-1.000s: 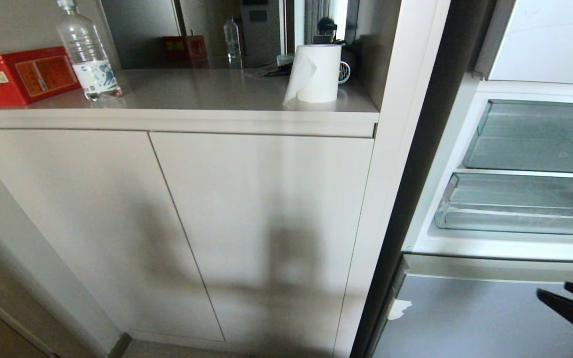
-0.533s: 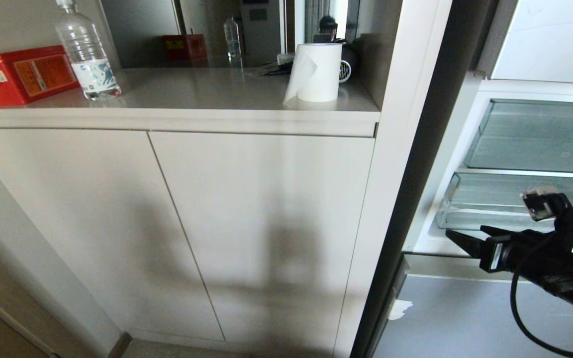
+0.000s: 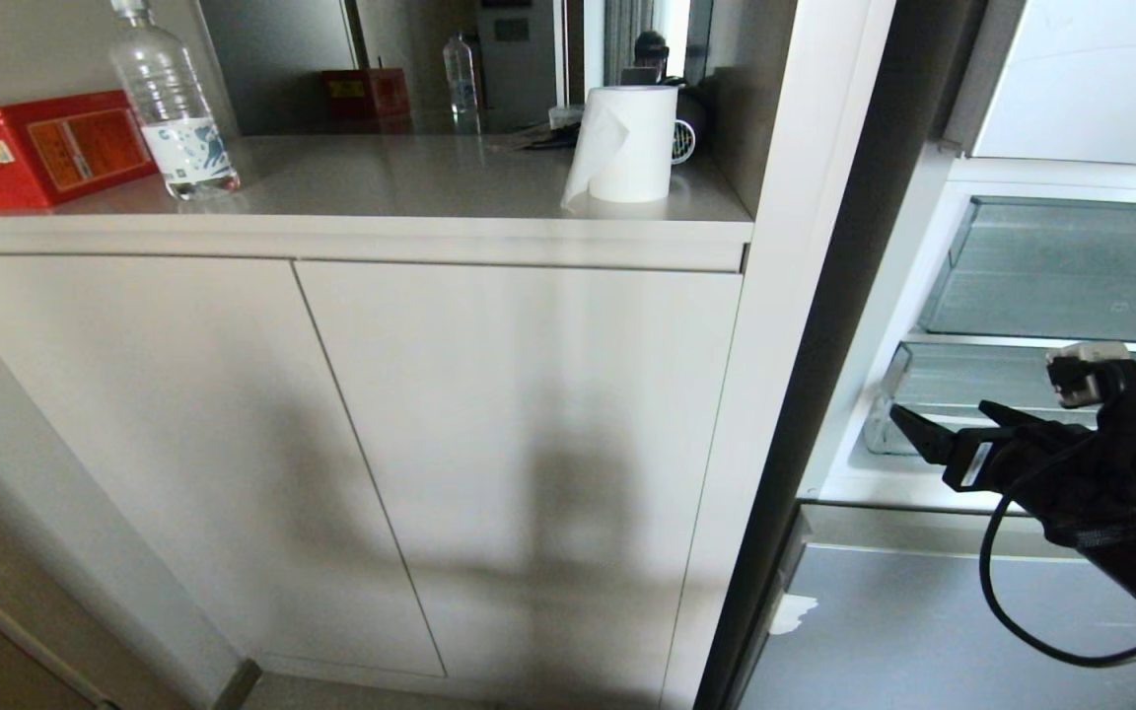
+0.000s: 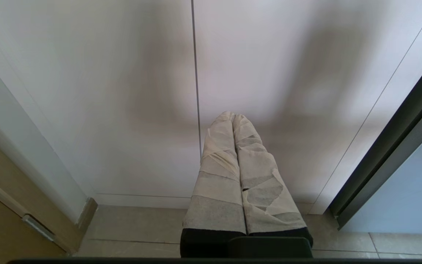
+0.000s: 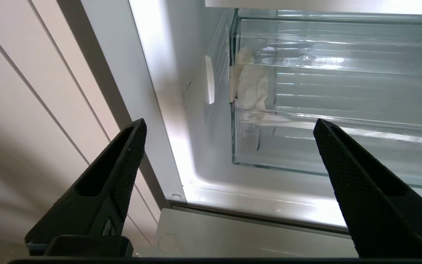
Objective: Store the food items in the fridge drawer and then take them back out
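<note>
Seemingly nothing is stored yet: the right hand (image 5: 229, 128), black fingers spread wide and empty, faces the shut clear ribbed plastic fridge drawer (image 5: 328, 146); no fruit shows, and the left hand (image 4: 234, 117) hangs pressed together.

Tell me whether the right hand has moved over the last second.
Yes. The right hand has moved level to the front of the clear fridge drawer, open and empty.
</note>
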Controlling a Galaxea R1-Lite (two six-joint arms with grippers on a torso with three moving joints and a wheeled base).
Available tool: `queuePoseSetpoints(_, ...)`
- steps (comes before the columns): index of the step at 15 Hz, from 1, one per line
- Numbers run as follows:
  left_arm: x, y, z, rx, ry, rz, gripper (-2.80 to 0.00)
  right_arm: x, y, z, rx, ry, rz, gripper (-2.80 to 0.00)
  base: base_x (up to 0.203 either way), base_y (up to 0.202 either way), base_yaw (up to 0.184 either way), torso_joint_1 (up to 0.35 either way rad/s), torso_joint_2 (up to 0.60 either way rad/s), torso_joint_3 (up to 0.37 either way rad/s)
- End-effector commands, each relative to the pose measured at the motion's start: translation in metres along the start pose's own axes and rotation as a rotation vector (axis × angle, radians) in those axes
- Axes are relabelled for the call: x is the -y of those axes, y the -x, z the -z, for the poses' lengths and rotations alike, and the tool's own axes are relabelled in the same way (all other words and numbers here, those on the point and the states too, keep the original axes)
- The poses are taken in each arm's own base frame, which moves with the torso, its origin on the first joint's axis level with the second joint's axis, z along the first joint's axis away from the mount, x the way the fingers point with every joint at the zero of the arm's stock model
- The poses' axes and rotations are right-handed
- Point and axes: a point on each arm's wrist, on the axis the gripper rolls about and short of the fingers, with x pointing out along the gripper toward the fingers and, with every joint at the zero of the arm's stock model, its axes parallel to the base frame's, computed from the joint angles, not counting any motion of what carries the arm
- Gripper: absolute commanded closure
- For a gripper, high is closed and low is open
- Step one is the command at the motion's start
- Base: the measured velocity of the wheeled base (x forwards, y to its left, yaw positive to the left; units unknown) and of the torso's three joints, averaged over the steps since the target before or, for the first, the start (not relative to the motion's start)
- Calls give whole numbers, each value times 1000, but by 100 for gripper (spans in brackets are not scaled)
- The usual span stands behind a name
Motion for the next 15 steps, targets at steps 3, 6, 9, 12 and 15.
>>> queuePoseSetpoints(3,0,0,0,0,0,0,0,6,-9,-2,18,-2,38,-280,0,0,0,0,0,0)
queuePoseSetpoints(6,0,0,0,0,0,0,0,8,-18,3,4,-3,60,-280,0,0,0,0,0,0)
queuePoseSetpoints(9,0,0,0,0,0,0,0,9,-27,6,3,-7,60,-280,0,0,0,0,0,0)
queuePoseSetpoints(12,0,0,0,0,0,0,0,10,-37,4,21,-8,63,-280,0,0,0,0,0,0)
queuePoseSetpoints(15,0,0,0,0,0,0,0,10,-42,6,16,-11,66,-280,0,0,0,0,0,0)
